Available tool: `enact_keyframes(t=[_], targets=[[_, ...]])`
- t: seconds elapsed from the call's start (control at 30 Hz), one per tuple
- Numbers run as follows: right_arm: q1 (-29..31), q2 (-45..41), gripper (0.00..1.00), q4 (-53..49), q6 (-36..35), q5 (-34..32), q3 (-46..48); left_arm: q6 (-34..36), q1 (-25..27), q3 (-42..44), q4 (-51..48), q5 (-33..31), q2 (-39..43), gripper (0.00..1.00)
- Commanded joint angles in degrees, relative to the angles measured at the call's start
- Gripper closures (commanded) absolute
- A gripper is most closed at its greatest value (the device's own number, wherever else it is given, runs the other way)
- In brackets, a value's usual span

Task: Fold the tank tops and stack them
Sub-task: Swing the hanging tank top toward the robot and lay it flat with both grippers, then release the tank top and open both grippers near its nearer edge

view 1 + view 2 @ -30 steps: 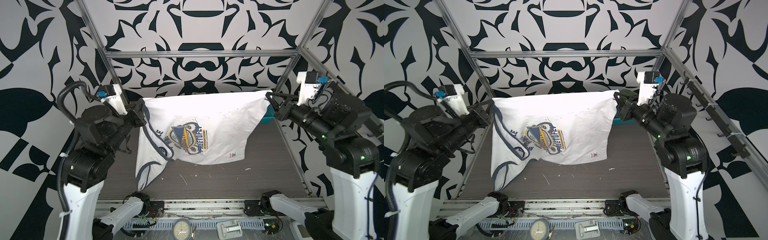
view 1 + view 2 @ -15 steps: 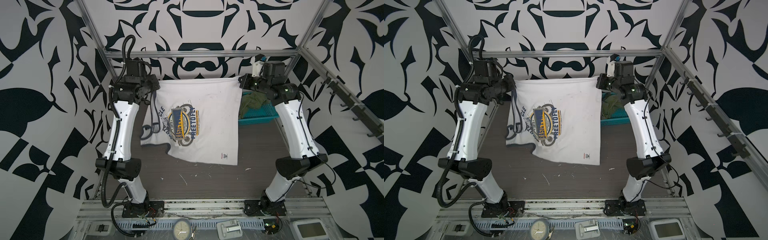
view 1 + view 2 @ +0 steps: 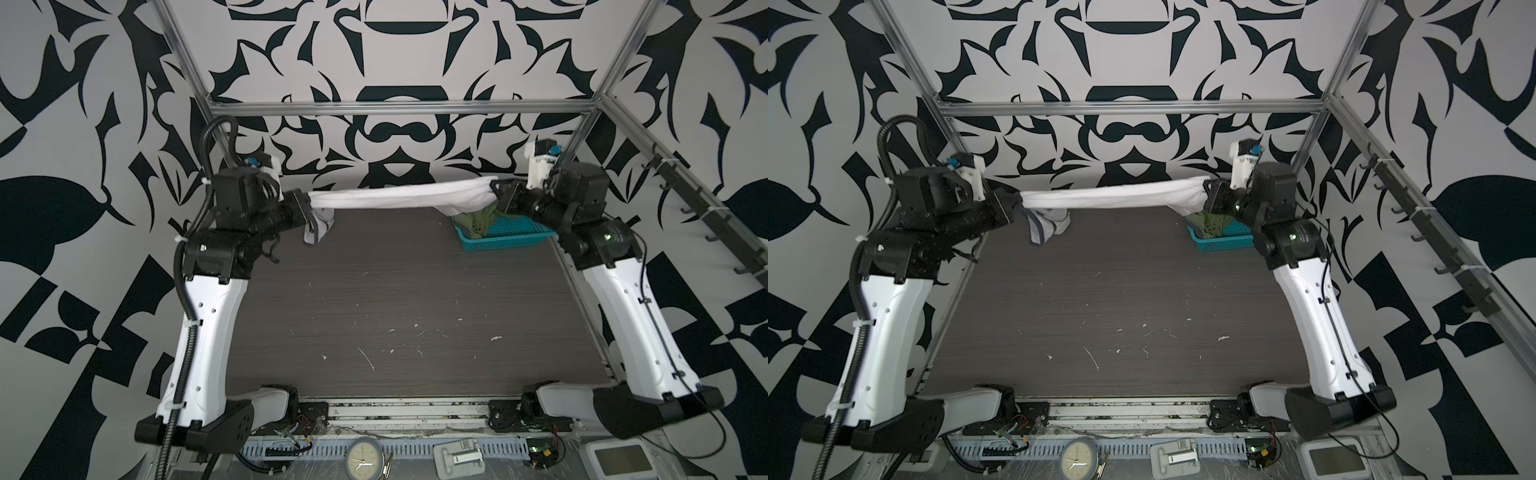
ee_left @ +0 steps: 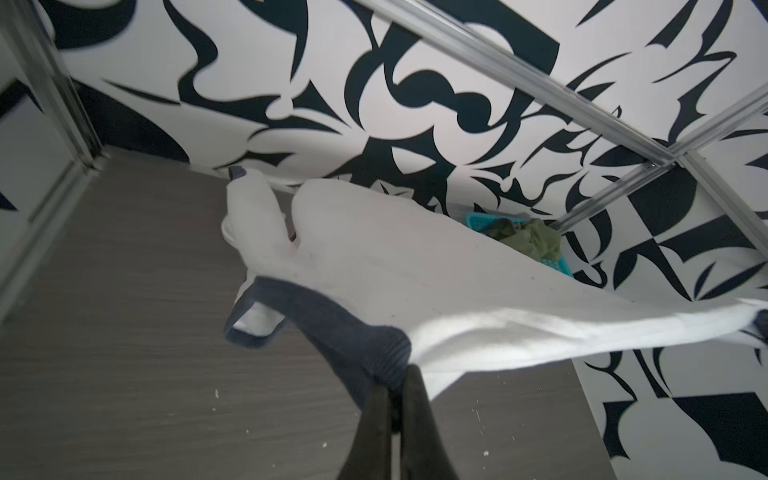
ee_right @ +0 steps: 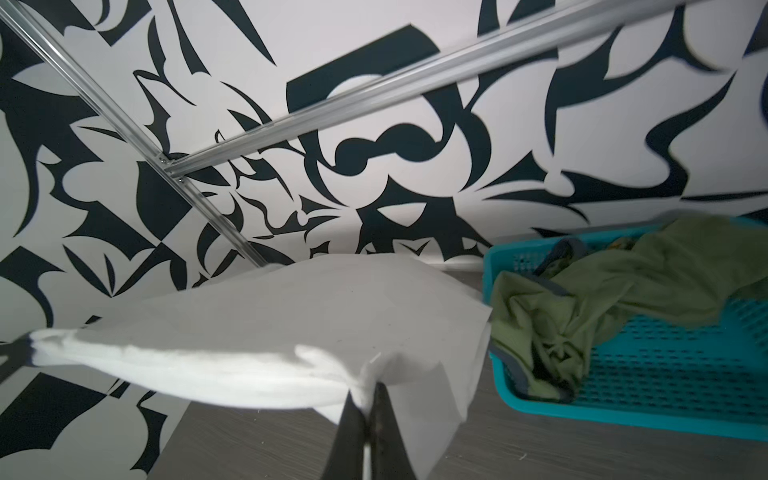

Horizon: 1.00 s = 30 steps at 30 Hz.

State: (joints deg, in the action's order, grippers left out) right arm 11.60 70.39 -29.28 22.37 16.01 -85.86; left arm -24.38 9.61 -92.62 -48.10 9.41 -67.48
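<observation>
1. White cloth first: in both top views the white tank top [image 3: 399, 197] hangs stretched in the air between the left claw [image 3: 305, 206] and the right claw [image 3: 496, 194], above the far edge of the surface [image 3: 395, 311]. The blue basket [image 3: 513, 239] at the far right holds the green tank top [image 3: 482, 220], crumpled.
2. Left wrist view: the jaws are pinched together on the navy-trimmed edge, and a loose loop of it dangles below.
3. Right wrist view: the jaws are clamped on a plain white edge, near the basket.
4. The step in hand is probably laying the white tank top flat. Keep both ends level and taut, and lower them evenly onto the bare middle of the surface, clear of the basket.
</observation>
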Motion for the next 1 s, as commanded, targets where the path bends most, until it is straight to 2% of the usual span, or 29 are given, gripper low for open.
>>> enact_keyframes(t=[0.0,0.1,0.23,0.27,0.37,0.47,0.5,0.57,0.67,0.73,0.8,0.97], targets=[[-0.26,-4.86,1.00,3.38,4.68,2.88,18.73,-3.98,1.11,16.04,2.51,8.64,5.53,1.00],[-0.26,-9.89,1.00,1.01,5.97,-0.61,33.15,-6.68,5.26,29.54,4.40,8.65,7.93,1.00],[-0.26,-15.63,1.00,-2.78,8.34,-6.35,43.06,-10.82,13.28,41.51,8.84,6.83,6.77,0.86],[-0.26,-17.25,1.00,-5.23,8.74,-8.89,43.86,-11.69,15.33,43.19,9.35,6.01,6.24,0.78],[-0.26,-20.69,1.00,-10.33,9.27,-14.33,44.29,-13.93,18.20,45.49,8.72,2.49,6.81,0.51],[-0.33,-22.43,1.00,-13.45,9.24,-17.55,44.46,-15.65,18.19,45.57,6.21,-3.97,11.18,0.35],[-0.29,-22.79,1.00,-13.81,9.27,-18.22,44.76,-16.55,18.17,45.15,4.81,-7.00,12.95,0.33],[-0.33,-22.72,1.00,-13.37,9.74,-18.41,45.17,-18.83,18.02,44.00,1.81,-16.23,15.96,0.27],[-0.30,-20.20,1.00,-12.74,9.91,-19.76,44.72,-25.35,17.40,41.86,-7.17,-28.48,14.98,0.28],[-0.32,-17.89,1.00,-12.65,9.59,-19.86,43.87,-28.87,17.23,41.71,-10.81,-31.91,12.38,0.28],[-0.33,-16.42,1.00,-12.71,9.28,-19.15,43.09,-32.64,17.17,42.95,-11.98,-31.35,9.64,0.28],[-0.35,-16.41,1.00,-10.52,9.15,-17.86,44.84,-34.00,17.14,49.76,-1.32,-22.72,4.95,0.30]])
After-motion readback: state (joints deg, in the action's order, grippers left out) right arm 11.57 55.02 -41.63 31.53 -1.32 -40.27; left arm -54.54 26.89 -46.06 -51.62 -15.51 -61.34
